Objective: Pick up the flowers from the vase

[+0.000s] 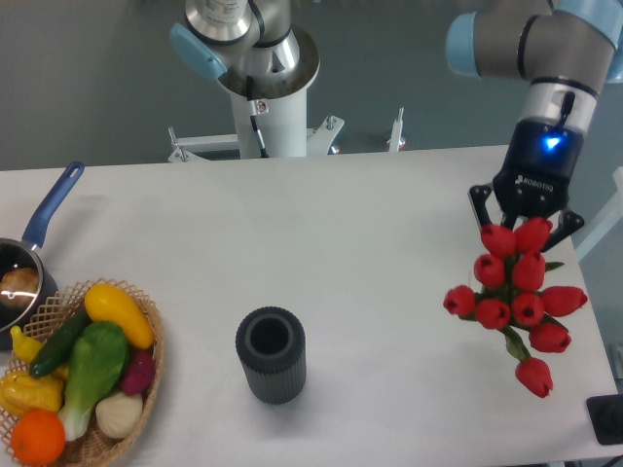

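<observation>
Claw (526,222) at 3 o'clock is clenched on the flowers (516,297); vase (271,354) empty. Bunch prob. light, floppy. Grip at stems, not buds.

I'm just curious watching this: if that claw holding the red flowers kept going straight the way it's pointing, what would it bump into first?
The gripper points down, shut on the flowers. Straight on, the tulips would likely press into the white table near its right edge first. Height above it is unclear.

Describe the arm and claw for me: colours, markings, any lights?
The arm is grey metal tubing with pale blue joint caps. Its wrist narrows to a silver ring, then a black claw body printed ROBOTIQ in white, with a glowing blue light above the lettering. Two black fingers splay from it.
</observation>
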`<state>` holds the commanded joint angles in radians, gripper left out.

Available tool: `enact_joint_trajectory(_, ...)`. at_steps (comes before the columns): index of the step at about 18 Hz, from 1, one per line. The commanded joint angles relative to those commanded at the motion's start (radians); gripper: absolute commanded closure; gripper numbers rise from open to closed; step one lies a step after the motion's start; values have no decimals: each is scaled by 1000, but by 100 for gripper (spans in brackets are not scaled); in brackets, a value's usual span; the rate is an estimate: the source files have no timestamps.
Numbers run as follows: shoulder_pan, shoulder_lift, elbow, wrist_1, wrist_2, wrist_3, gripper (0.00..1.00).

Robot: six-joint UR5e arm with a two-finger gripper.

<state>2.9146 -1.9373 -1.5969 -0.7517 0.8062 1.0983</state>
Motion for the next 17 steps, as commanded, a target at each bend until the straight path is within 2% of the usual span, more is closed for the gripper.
enact_joint_trajectory(2, -23, -9, 0, 0, 94, 6, 100)
enact_joint_trajectory(8, -37, -12, 37, -29, 237, 18, 100)
enact_joint_trajectory(11, -71, -20, 41, -38, 364, 141, 98)
enact_joint_trajectory(13, -78, -20, 43, -81, 425, 202, 98)
enact_joint_trajectory(17, -167, -48, 60, -120, 621, 238, 99)
